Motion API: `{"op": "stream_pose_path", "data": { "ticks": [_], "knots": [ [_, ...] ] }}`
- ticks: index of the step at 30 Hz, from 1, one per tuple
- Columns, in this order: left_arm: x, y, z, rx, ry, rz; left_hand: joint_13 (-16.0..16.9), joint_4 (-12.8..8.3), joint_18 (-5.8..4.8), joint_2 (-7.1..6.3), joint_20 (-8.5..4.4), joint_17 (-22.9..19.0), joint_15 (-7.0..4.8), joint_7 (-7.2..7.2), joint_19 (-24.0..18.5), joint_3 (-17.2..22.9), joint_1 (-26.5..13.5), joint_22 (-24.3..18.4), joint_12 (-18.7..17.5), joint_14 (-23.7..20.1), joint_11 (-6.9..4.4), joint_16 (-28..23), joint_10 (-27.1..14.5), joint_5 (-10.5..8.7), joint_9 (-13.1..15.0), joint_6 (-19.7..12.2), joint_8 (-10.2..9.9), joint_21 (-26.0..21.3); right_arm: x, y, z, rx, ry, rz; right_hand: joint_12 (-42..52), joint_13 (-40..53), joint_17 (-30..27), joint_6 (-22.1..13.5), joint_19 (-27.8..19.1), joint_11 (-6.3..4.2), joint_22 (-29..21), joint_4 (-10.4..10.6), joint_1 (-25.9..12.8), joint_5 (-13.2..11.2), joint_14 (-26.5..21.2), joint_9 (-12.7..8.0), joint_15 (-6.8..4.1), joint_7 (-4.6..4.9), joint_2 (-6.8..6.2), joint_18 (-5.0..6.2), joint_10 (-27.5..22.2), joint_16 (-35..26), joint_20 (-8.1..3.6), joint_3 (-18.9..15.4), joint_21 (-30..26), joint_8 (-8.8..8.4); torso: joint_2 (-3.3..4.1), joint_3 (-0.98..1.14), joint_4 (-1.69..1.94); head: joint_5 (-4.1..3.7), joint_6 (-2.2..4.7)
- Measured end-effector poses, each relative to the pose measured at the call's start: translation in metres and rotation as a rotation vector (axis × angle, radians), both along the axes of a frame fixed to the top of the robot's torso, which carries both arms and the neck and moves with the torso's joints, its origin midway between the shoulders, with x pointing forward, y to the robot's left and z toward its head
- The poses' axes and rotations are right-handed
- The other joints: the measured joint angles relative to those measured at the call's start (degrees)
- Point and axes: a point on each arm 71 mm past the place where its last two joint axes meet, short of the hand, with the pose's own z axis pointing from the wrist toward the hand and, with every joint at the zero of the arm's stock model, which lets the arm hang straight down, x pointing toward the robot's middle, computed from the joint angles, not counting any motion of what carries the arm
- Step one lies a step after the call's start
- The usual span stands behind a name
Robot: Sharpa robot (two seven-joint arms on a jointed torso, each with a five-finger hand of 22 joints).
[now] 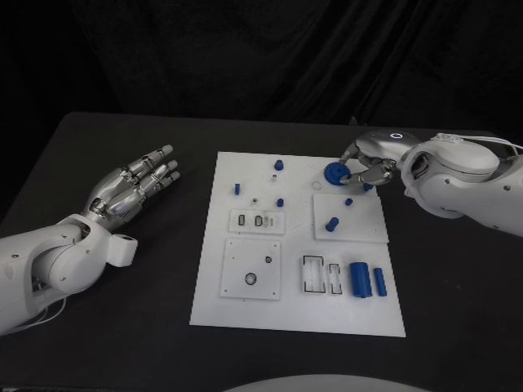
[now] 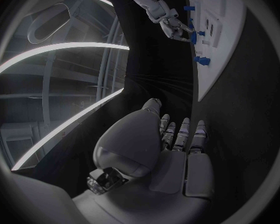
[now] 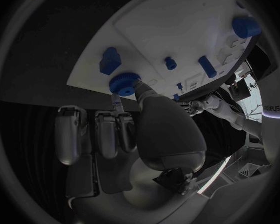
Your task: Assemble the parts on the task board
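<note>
The task board [image 1: 296, 310] lies in the middle of the tabletop [image 1: 73, 163], with the left hand [image 1: 138, 184] hovering over the tabletop well to the board's left, fingers apart and holding nothing. At the board's far right corner the right hand [image 1: 367, 167] holds a gear-shaped part [image 1: 335, 172] just over the board, pinched in its fingers [image 3: 118, 104]. Near the board's front right corner a large cylinder part [image 1: 360, 278] lies flat with a thinner one [image 1: 380, 282] just to its right.

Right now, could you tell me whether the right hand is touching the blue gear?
Touching. The right wrist view shows the right hand with fingertips pinching the blue gear at the task board's edge.
</note>
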Motion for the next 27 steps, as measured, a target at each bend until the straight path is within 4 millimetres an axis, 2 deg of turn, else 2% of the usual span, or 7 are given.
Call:
{"op": "stream_pose_path", "data": {
  "ticks": [4, 14, 17, 24, 27],
  "knots": [
    [0.0, 0.0003, -0.0005, 0.0, 0.001, -0.001, 0.0, 0.0, 0.0, 0.0, 0.0, 0.0, 0.0, 0.0, 0.0, 0.0, 0.0, 0.0, 0.0, 0.0, 0.0, 0.0, 0.0, 0.0, 0.0, 0.0, 0.0, 0.0, 0.0004, 0.0009, -0.0011, 0.0, 0.002, 0.001, 0.0, 0.0, 0.0, 0.21, 0.0, 0.0, 0.0, 0.0, 0.07, 0.04, 0.0, -0.01, 0.0, -0.21, 0.06, 0.0, 0.0, 0.0, 0.0, 0.0, 0.0, 0.0, 0.0, 0.0, -0.01, 0.01, -0.15],
    [0.0, 0.0004, -0.001, -0.002, 0.003, -0.006, 0.05, 0.0, 0.01, 0.0, 0.0, 0.0, 0.0, 0.0, 0.0, 0.0, 0.0, 0.0, 0.0, 0.0, 0.18, 0.0, 0.17, 0.0, 0.0, 0.0, 0.0, 0.0, 0.0013, 0.0016, -0.0017, 0.0, 0.001, -0.001, 0.0, -0.01, 0.0, 0.84, 0.0, 0.0, -0.01, 0.0, 0.04, 0.04, 0.0, 0.18, 0.0, -0.03, 0.09, 0.0, 0.0, 0.0, 0.0, 0.0, 0.0, 0.27, 0.0, 0.01, 0.0, 0.04, -0.34],
    [0.0001, 0.0004, -0.0011, -0.003, 0.004, -0.007, 0.05, 0.0, 0.0, 0.0, 0.0, 0.0, 0.0, 0.0, 0.0, 0.0, 0.0, 0.0, 0.0, 0.0, 0.22, 0.0, 0.22, 0.0, 0.0, 0.0, 0.0, 0.0, 0.0016, 0.002, -0.0016, 0.0, 0.0, -0.001, 0.0, -0.01, 0.0, 1.32, 0.0, 0.0, -0.01, 0.0, -0.4, 0.31, 0.0, 0.35, 0.0, -0.11, 0.52, 0.0, 0.0, 0.0, 0.0, 0.0, 0.0, 0.3, 0.0, 0.01, 0.0, 0.07, -0.34],
    [0.0002, 0.0008, -0.0014, -0.003, 0.005, -0.008, 0.04, 0.0, 0.0, 0.0, 0.0, 0.0, 0.0, 0.0, 0.0, 0.0, 0.0, 0.0, 0.0, 0.0, 0.22, 0.0, 0.22, 0.0, 0.0, 0.0, 0.0, 0.0, 0.003, 0.005, -0.0008, 0.005, -0.009, -0.002, 0.0, -0.01, -0.01, 4.98, 0.0, 0.0, -0.01, 0.58, -1.24, 1.45, 0.0, 1.31, 0.0, -0.2, 1.34, 0.0, 0.0, 0.0, 0.0, 0.08, -0.33, 1.92, -0.01, 0.01, 0.0, 0.12, -0.34],
    [0.0002, 0.0007, -0.0016, -0.004, 0.005, -0.009, 0.04, -0.16, 0.0, 0.0, 0.0, 0.0, 0.0, 0.0, 0.0, 0.16, 0.0, 0.0, 0.0, 0.0, 0.22, 0.0, 0.22, 0.0, 0.0, 0.0, 0.0, 0.0, 0.0039, 0.007, -0.0003, 0.008, -0.014, 0.0, 0.0, -0.02, -0.01, 7.58, 0.0, -0.12, -0.01, 0.29, -0.98, 3.11, 0.14, 2.58, -0.14, -0.48, 1.58, 0.0, 0.12, 0.0, 0.0, 0.35, -0.64, 3.11, 0.0, 0.01, 0.0, 0.12, -0.41]
  ]
}}
